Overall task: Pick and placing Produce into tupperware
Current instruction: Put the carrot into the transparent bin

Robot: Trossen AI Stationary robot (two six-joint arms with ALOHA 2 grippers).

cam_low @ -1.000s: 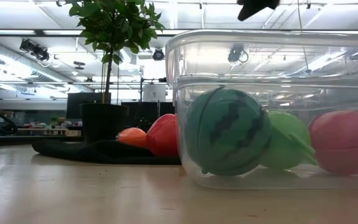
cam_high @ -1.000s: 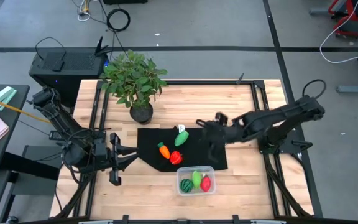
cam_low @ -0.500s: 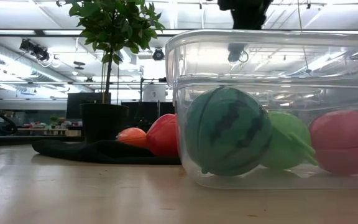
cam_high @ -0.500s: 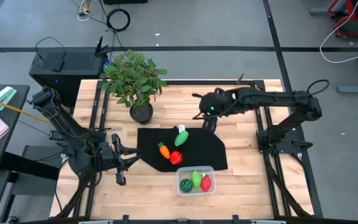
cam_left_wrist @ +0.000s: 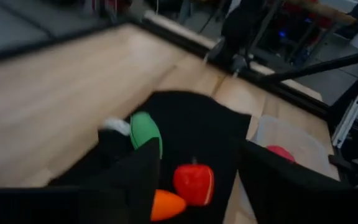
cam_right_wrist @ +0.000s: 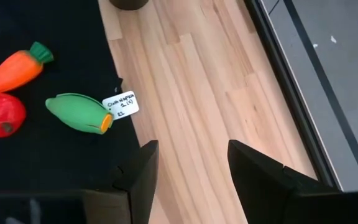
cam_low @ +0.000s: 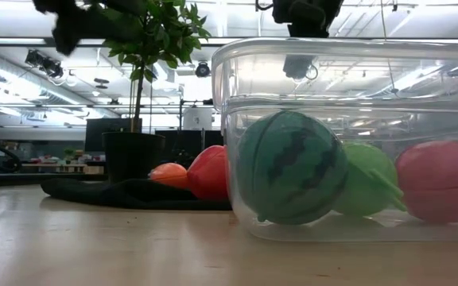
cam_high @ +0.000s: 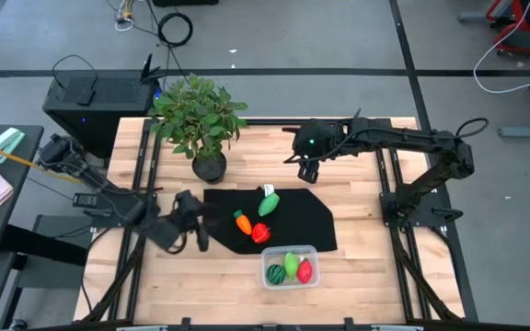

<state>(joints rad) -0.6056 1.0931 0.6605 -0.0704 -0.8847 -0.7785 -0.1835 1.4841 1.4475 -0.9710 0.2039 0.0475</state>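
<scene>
Produce is half sorted: a striped melon [cam_high: 275, 273], a green piece [cam_high: 291, 265] and a red piece [cam_high: 305, 270] sit in the clear tub [cam_high: 289, 250] at lower centre of the high view. A carrot [cam_high: 242, 222], a tomato [cam_high: 261, 233] and a green vegetable [cam_high: 267, 204] remain on the black mat [cam_high: 316, 225]. The left gripper [cam_high: 194, 230] hovers at the mat's left edge, jaws released and empty. Likely next: close on the smooth, round tomato. The right gripper [cam_high: 306, 171] waits above the desk [cam_high: 357, 276], upper centre, jaws released.

left gripper [cam_high: 196, 230] smeared by blur; tupperware [cam_low: 356, 135] cut off at edge.
</scene>
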